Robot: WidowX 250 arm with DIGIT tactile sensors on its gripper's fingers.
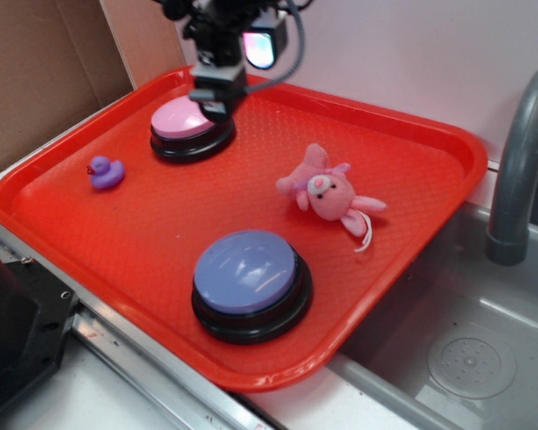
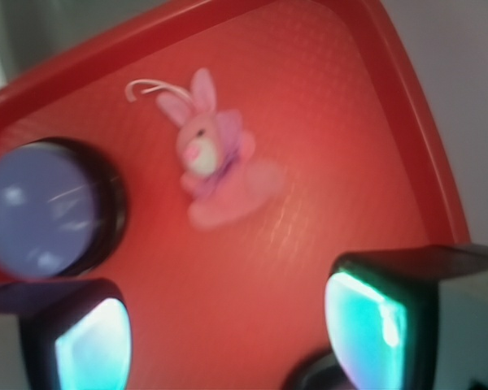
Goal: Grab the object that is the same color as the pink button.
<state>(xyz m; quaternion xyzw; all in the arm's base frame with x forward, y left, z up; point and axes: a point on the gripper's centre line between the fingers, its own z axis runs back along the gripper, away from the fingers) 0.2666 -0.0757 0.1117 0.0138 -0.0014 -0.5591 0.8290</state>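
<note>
Pink plush animal (image 1: 327, 191): one; buttons: two; duck (image 1: 105, 172): one; end effector (image 1: 217, 94) spread.

The tray (image 1: 403, 143) is bright red with a fine dotted texture. The pink button (image 1: 184, 119), near the worktop's far left corner, has a pale pink dome on a black base. The plush animal (image 1: 327, 193) is the same pink, with a lighter snout and a white string by the ears. The other button (image 1: 245, 270), toward the near edge, is bluish-lavender on black. The rubber duck (image 1: 106, 172) is purple. The claw's (image 2: 228, 341) pads (image 2: 366, 325) glow teal.
</note>
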